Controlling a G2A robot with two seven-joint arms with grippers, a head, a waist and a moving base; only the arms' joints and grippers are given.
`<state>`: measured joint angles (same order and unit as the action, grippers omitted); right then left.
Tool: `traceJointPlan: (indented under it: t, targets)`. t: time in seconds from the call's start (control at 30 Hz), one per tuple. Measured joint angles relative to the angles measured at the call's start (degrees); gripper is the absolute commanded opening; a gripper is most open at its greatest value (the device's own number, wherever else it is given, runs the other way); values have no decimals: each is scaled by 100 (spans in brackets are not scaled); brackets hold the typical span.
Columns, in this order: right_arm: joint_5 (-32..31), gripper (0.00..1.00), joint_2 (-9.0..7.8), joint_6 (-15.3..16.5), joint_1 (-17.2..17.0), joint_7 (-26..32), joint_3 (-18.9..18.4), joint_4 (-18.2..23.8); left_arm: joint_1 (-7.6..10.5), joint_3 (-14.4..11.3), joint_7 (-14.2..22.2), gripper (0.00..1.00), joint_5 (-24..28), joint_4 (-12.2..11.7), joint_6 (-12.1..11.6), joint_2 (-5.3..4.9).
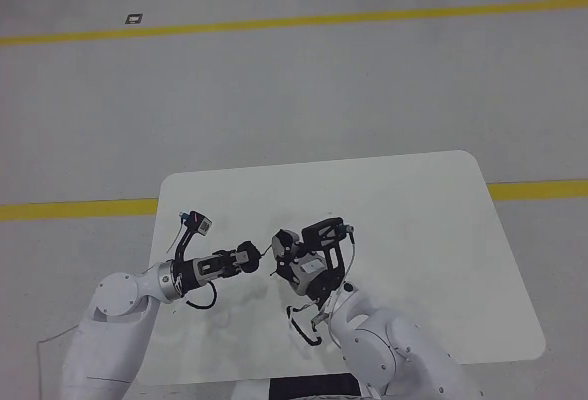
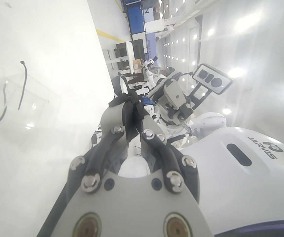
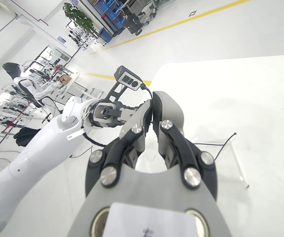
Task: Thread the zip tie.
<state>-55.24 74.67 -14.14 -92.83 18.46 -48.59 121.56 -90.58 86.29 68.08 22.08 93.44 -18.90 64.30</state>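
Two arms meet over the lower-left part of the white table [image 1: 424, 220] in the top view. The left arm comes in from the lower left corner of the frame, its forearm lying nearly level and pointing right. The right arm rises from the bottom centre and bends back toward the left at the wrist. The left gripper [image 1: 248, 254] and the right gripper [image 1: 280, 250] face each other tip to tip, just apart, near the frame's centre.

A thin dark zip tie [image 1: 264, 250] spans the small gap between them. Each gripper is clenched on one end of it. In the left wrist view the dark pads [image 2: 128, 114] are pressed flat together at centre frame, and the right arm's wrist sits just beyond them. In the right wrist view the ribbed pads [image 3: 156, 104] also meet with no gap, and the left arm stretches away toward the left edge.

Off to the side, a clear tray [image 3: 238, 164] rests on the table at the right of the right wrist view. Spare ties [image 2: 23, 85] lie in it.
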Motion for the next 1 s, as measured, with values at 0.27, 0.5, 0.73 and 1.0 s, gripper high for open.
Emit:
traceJointPlan:
  t: [0.27, 0.5, 0.73, 1.0]
  targets:
    - [-41, 0, 19, -51, 50, 71, 16, -89, 0, 0, 0, 0, 0, 0, 0, 0]
    - [-119, 0, 40, -134, 87, 121, 50, -103, 0, 0, 0, 0, 0, 0, 0, 0]
    - [-139, 0, 45, -101, 43, 76, 43, -23, 0, 0, 0, 0, 0, 0, 0, 0]
    - [-156, 0, 50, -61, 21, 73, 18, -49, 0, 0, 0, 0, 0, 0, 0, 0]
